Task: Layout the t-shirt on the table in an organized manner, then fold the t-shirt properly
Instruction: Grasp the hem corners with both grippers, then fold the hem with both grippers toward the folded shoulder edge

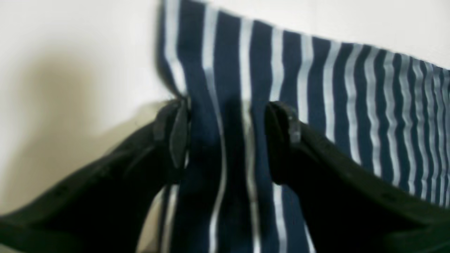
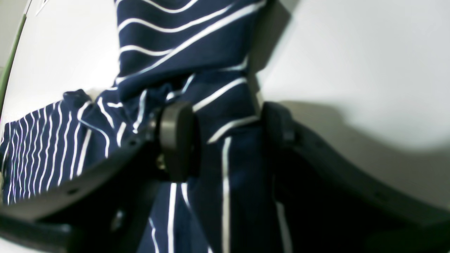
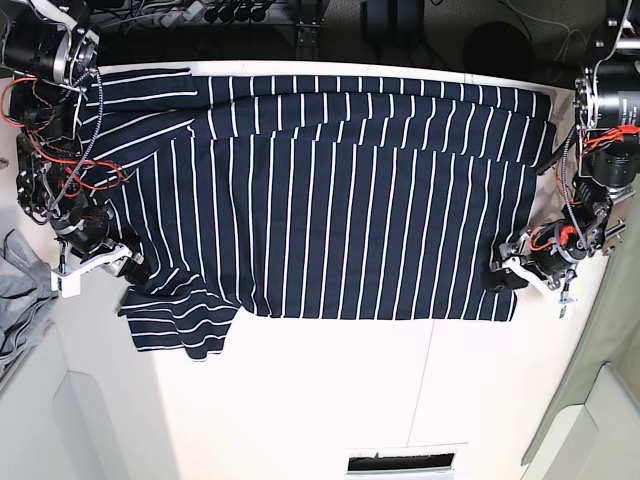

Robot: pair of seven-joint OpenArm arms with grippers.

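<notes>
We see the t-shirt [image 3: 330, 200], a soft dark navy knit with thin white stripes, spread wide and mostly flat over the smooth white table [image 3: 330, 400]. Its upper edge is folded over in a long band, and one sleeve lies crumpled at the lower left in the base view.

The left gripper [image 1: 226, 135] stands with its black jaws wide apart around the hem corner; a ridge of fabric runs between the pads, but we cannot tell if it is pinched.

The right gripper [image 2: 228, 140] also has its jaws apart, with bunched, wrinkled cloth filling the gap near the sleeve.
</notes>
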